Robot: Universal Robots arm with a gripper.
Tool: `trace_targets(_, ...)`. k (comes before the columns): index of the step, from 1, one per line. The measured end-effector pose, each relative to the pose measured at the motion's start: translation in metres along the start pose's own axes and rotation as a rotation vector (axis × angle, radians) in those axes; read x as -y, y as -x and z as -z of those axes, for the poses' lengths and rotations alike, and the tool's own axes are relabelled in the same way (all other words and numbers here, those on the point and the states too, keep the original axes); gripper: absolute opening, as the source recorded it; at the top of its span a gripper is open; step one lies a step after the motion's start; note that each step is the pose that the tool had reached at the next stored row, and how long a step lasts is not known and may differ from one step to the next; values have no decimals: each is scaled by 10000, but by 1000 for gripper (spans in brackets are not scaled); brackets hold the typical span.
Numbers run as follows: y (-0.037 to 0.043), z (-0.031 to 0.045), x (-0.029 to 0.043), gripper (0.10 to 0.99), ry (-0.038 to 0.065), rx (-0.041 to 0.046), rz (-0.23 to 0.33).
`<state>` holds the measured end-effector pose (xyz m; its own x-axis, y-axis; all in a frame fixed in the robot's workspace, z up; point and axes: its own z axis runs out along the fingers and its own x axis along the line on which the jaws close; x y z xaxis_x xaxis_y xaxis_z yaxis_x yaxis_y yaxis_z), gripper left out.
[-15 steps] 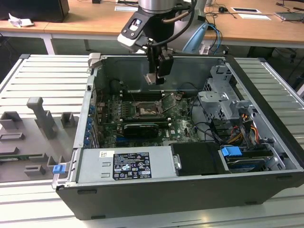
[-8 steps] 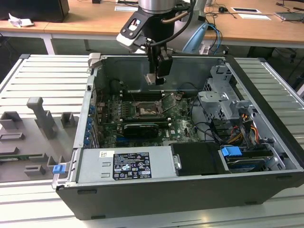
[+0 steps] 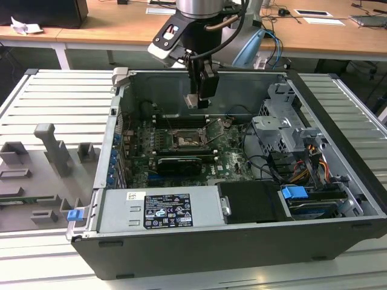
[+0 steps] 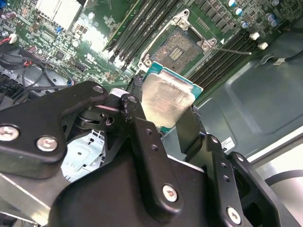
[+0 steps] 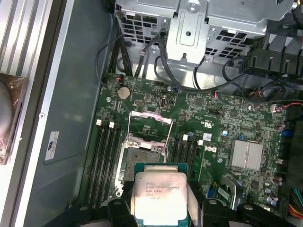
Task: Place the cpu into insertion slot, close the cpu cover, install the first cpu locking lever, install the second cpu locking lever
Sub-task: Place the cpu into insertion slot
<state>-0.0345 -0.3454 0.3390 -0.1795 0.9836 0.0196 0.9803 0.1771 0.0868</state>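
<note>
1. Your claw (image 4: pixel 161 116) grips the cpu (image 4: pixel 168 97) by two edges, above the board (image 5: pixel 222 123).
2. Step one is in hand: the insertion slot (image 4: pixel 177 47) lies bare nearby, its cpu cover (image 5: pixel 151 116) raised.
3. Seating calls for squaring cpu to slot.

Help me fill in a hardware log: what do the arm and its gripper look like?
The arm has a silver-grey cylindrical wrist with a black cable looping beside it and a white-and-black housing. The gripper is matte black: flat, rounded linkage plates joined by silver screws, ending in narrow jaws.
</note>
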Motion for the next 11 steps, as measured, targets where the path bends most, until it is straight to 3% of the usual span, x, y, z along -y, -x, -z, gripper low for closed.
trace_targets(11, 1, -46, 4, 529, 0, 2, -24)
